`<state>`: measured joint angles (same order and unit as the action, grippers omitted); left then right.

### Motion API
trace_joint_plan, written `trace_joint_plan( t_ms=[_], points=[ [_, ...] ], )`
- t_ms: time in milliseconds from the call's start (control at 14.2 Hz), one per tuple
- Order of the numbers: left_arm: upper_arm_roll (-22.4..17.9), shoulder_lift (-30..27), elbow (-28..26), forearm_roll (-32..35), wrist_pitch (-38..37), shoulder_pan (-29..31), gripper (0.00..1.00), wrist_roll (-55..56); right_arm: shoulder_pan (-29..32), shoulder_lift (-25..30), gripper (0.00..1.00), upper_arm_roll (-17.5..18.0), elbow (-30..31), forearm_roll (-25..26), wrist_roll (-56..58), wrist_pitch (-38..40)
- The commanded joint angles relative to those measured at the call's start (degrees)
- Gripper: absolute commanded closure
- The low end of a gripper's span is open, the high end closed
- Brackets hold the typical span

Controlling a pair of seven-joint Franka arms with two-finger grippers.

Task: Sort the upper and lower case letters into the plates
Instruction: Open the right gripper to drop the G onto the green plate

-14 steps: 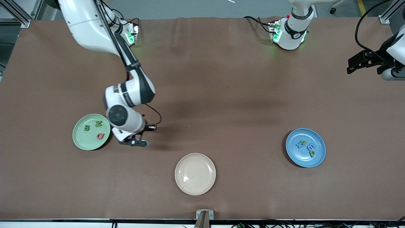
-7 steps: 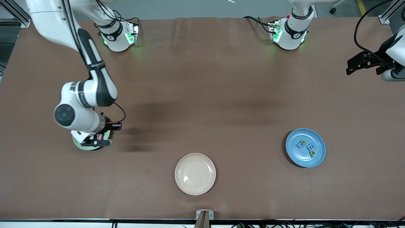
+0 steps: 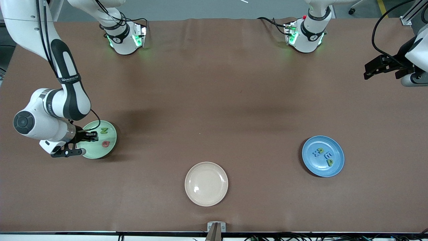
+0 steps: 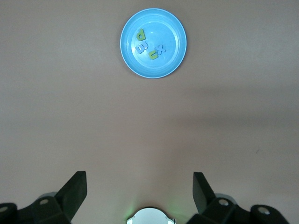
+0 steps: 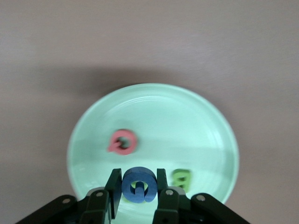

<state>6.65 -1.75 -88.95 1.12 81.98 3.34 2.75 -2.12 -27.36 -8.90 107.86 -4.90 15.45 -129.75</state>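
Wide bare bench [image 3: 214, 100] between the two arm ends, open to passage. Cream plate [image 3: 206, 183] alone near the front camera's edge, well apart from both others. Blue plate [image 3: 323, 156] unobstructed from above, letters [image 3: 323, 155] clustered mid-dish. Green plate [image 3: 102, 142] partly blocked by right end effector [image 5: 138, 192], clamped on a blue letter [image 5: 138, 185] over it. Left end effector [image 3: 381, 67] parked wide open above the bench's left-arm end.
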Motion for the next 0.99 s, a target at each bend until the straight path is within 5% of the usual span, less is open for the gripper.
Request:
trace_joint_plan(
  t_ms=[0,915],
  points=[
    [0.2,-0.4,-0.3,-0.7,0.5,0.3,0.0,0.7,2.5,-2.2,0.84,1.1,0.5,1.6,2.1,-4.4],
    [0.3,-0.4,-0.6,-0.4,0.4,0.3,0.0,0.6,2.2,-6.6,0.83,1.4,0.4,0.7,2.7,-9.9]
  ],
)
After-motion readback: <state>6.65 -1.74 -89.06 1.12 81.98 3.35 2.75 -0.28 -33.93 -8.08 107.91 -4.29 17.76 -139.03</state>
